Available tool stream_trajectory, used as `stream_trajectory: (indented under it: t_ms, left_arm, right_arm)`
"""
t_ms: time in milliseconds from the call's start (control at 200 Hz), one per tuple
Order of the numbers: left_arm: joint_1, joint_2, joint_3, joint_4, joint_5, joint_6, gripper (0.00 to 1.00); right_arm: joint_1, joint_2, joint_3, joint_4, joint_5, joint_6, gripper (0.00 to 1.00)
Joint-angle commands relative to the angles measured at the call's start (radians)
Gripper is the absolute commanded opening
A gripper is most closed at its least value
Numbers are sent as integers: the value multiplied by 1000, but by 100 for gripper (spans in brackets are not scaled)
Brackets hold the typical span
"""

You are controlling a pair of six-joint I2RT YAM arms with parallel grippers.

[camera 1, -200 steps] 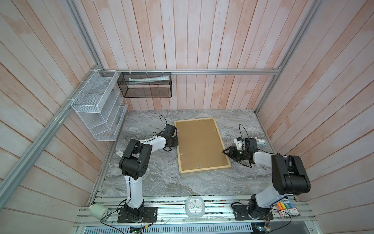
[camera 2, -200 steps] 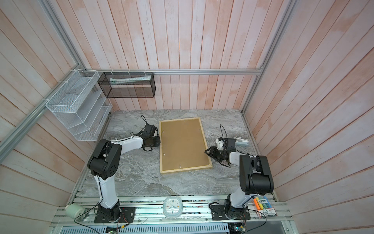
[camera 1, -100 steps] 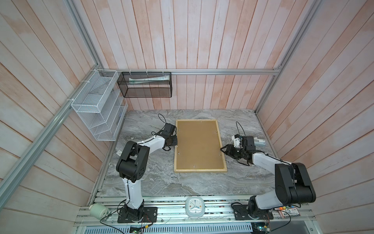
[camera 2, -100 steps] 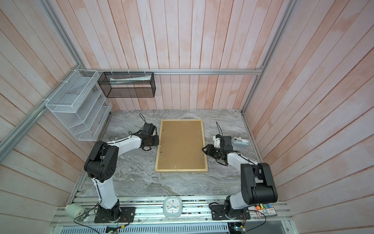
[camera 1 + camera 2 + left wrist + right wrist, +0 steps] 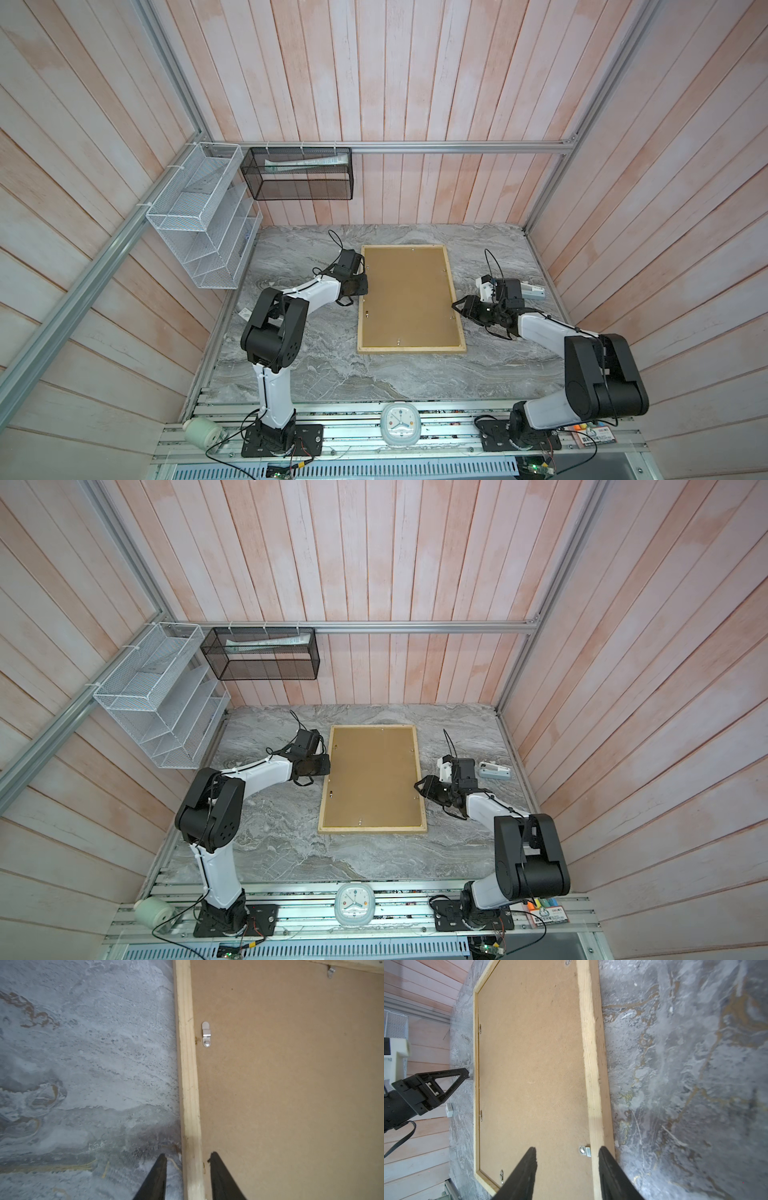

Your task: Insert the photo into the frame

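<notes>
Frame [image 5: 411, 349] face-down, metal clips [image 5: 206, 1034] sharpest from left wrist

The grey marbled table [image 5: 316, 374] carries the frame [image 5: 411, 349], which lies flat at its centre, back side up, with its long edges running from 12 to 6 o'clock. A brown backing board [image 5: 407, 295] fills the frame. At 3 o'clock from it, near the table's edge, lies a small pale grey device [image 5: 532, 292]. At 9 o'clock, at the edge, sits a small white scrap [image 5: 243, 312], too small to identify.
</notes>
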Motion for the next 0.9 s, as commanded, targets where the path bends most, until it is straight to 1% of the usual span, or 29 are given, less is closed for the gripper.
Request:
stream_trajectory:
  t_ms: [0, 110, 295, 485, 600, 750, 895]
  left_arm:
    - [-11, 30, 13, 11, 12, 13, 37]
    - [-10, 42, 11, 6, -4, 8, 36]
    - [-18, 52, -3, 17, 16, 9, 29]
    - [-29, 45, -35, 34, 27, -7, 21]
    - [-36, 40, -54, 39, 26, -19, 17]
    - [-49, 9, -109, 54, 29, -57, 16]
    - [-90, -34, -167, 46, 13, -78, 16]
  right_arm:
    - [27, 31, 62, 19, -12, 7, 50]
    - [68, 69, 137, 21, -11, 7, 50]
    - [121, 188, 281, 35, -22, 7, 50]
    - [162, 376, 437, 108, -89, 44, 50]
    - [193, 498, 547, 124, -117, 69, 49]
    - [243, 632, 697, 125, -131, 95, 48]
    - [290, 764, 856, 84, -162, 109, 48]
